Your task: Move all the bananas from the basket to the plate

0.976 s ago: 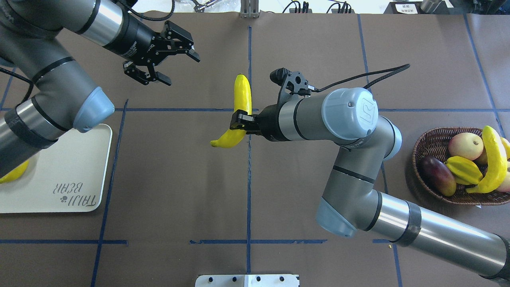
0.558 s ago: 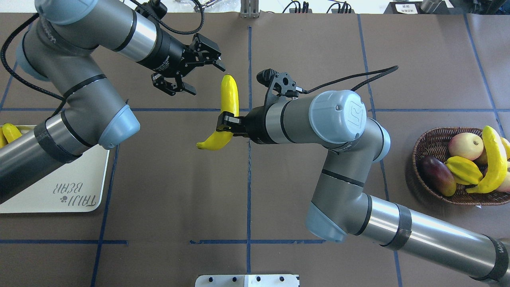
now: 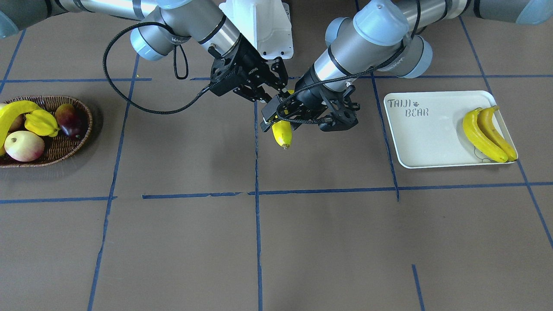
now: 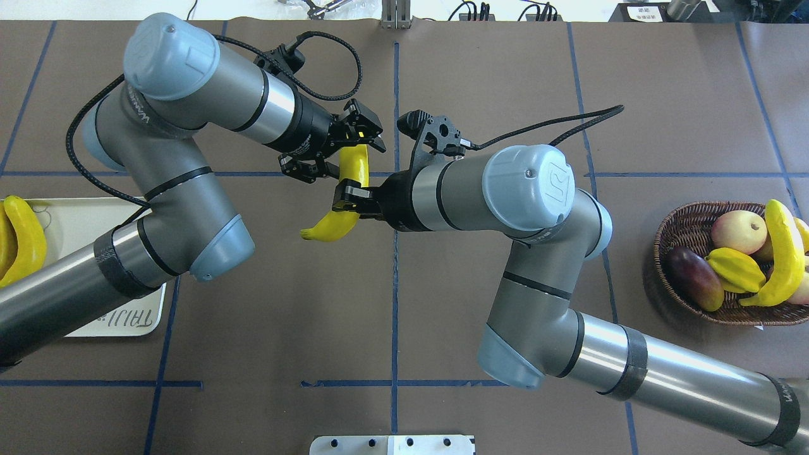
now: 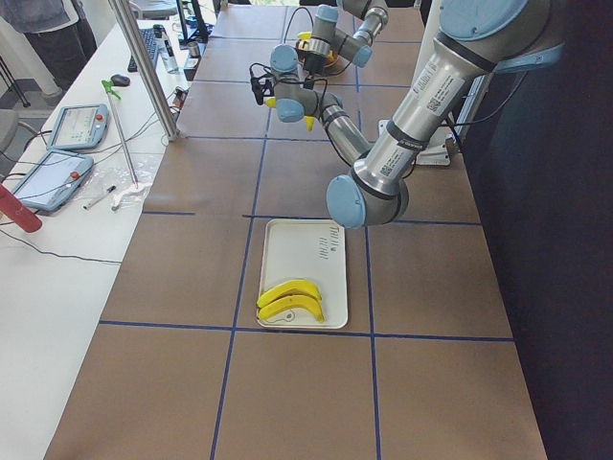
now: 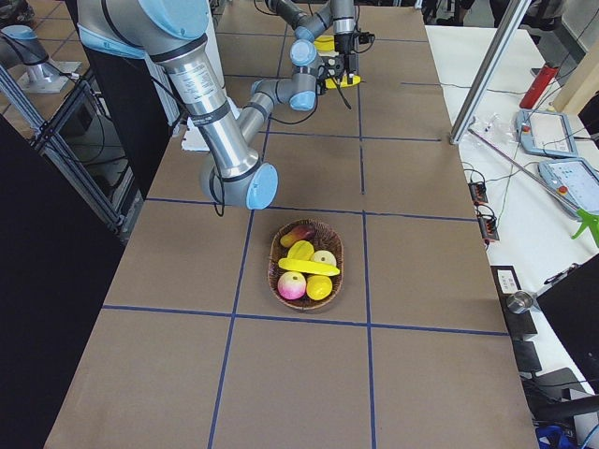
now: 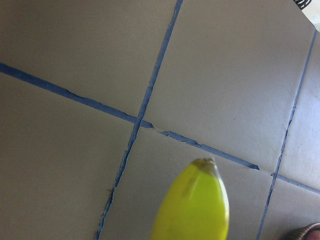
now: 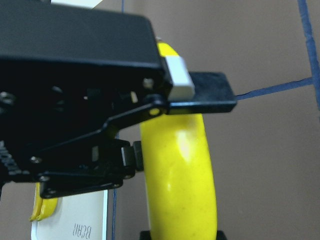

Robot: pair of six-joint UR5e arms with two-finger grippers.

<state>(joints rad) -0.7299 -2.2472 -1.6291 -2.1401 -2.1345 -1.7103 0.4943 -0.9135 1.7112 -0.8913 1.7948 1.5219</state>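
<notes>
Over the brown blue-taped table, the right gripper pinches a banana; the left gripper, fingers spread, straddles its end.

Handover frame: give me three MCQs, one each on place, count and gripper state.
1. Where is the held banana? A) in the basket B) in the air above the table middle C) on the plate
2. How many bananas lie on the plate? A) none B) four C) two
3. The right gripper is: A) shut on the held banana B) open, empty C) out of view
Key: 1 B, it hangs clear of both; 2 C, two lie side by side; 3 A, its fingers clamp the banana's middle.
</notes>
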